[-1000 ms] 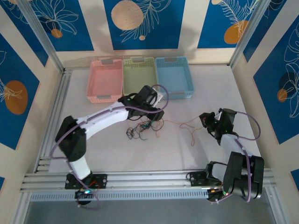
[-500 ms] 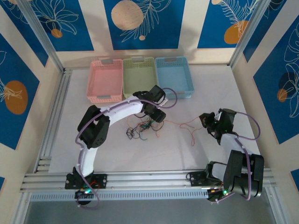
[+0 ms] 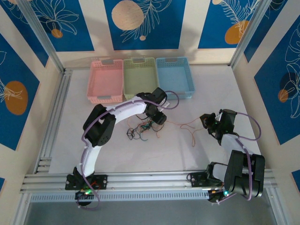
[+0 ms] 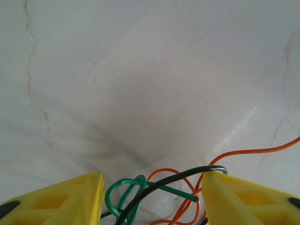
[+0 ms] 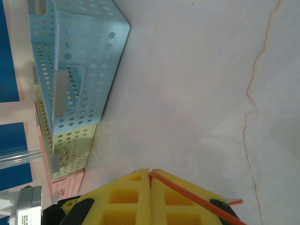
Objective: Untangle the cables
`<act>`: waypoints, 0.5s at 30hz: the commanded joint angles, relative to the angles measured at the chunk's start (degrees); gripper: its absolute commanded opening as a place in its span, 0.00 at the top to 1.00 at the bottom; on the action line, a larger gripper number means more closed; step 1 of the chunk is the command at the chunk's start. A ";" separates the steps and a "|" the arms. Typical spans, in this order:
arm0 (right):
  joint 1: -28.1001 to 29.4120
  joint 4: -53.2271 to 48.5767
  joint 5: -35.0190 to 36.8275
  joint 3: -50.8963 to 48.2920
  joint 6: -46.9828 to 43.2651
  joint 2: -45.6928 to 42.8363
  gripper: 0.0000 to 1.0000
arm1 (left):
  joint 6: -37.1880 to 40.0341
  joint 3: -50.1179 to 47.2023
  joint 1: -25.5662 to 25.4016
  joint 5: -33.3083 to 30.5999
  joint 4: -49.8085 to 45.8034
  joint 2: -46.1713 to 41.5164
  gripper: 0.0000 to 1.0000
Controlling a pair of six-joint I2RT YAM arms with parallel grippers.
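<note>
Tangled cables (image 3: 142,127) lie at centre of the top view. The left gripper (image 4: 151,187) straddles them, jaws apart, poised to pinch; the right gripper (image 5: 150,174) clamps an orange strand (image 5: 187,194), anchoring it rightward.

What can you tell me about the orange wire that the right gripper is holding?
The orange wire is thin, glossy and flexible, plastic-coated by its look. It is pinched between the shut yellow fingers of the right gripper and crosses one finger slantwise, with a short end poking out. Seen from above, it trails in slack bends over the white table towards the tangle of cables.
</note>
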 commanded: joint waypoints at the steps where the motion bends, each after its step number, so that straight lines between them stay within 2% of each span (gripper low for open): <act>1: -0.25 0.96 -0.80 0.54 0.63 0.27 1.00 | 0.07 -0.13 0.48 1.03 0.55 -1.68 0.46; 4: -0.32 0.90 -0.82 0.54 0.68 0.30 1.00 | -0.57 -1.60 0.52 2.18 2.41 -3.61 0.54; 8: -0.32 0.90 -0.78 0.54 0.73 0.32 1.00 | -1.34 -3.05 0.64 2.93 3.18 -5.39 0.86; 10: -0.28 0.90 -0.82 0.54 0.67 0.33 1.00 | -1.85 -4.34 0.63 3.66 4.23 -6.72 0.96; 12: -0.32 0.90 -0.82 0.46 0.67 0.34 1.00 | -2.28 -5.91 0.72 3.59 5.20 -8.35 1.00; 15: -0.31 0.90 -0.82 0.54 0.80 0.36 1.00 | -2.97 -8.31 0.97 1.90 5.93 -11.11 1.00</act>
